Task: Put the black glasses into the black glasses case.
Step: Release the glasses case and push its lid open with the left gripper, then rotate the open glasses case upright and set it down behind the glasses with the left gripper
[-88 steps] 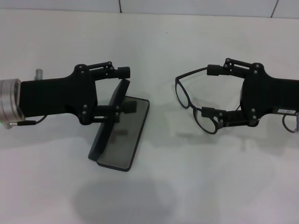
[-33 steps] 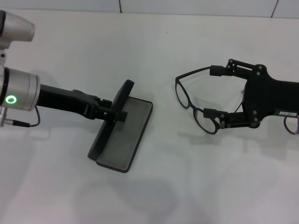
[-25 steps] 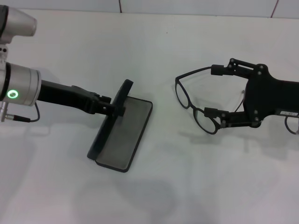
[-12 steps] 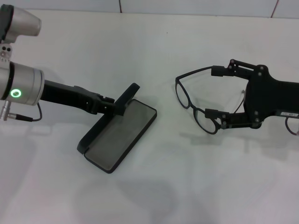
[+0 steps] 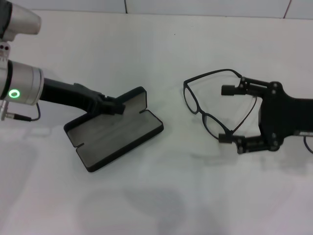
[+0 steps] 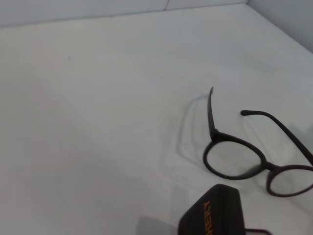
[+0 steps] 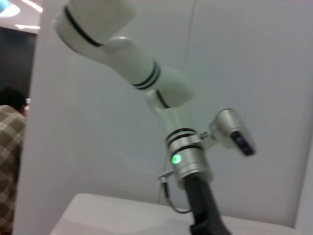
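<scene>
Left gripper (image 5: 117,106) jaws closing on the lid of the open black glasses case (image 5: 113,135), lying on the worktop. Right gripper (image 5: 227,114) jaws gaped above the black glasses (image 5: 211,104), nothing between them. Advisable: lower and close gently on the frame, get the lid pinned.

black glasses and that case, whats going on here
The robot is setting up to put the thin black-framed glasses into the black rectangular hard case. Its left hand is at the case's lid, and the case lies open on the white table with its grey lining up. The right hand is open, hovering above the temple arms, while the glasses rest on the table to the case's right. Nothing is in the case yet.
</scene>
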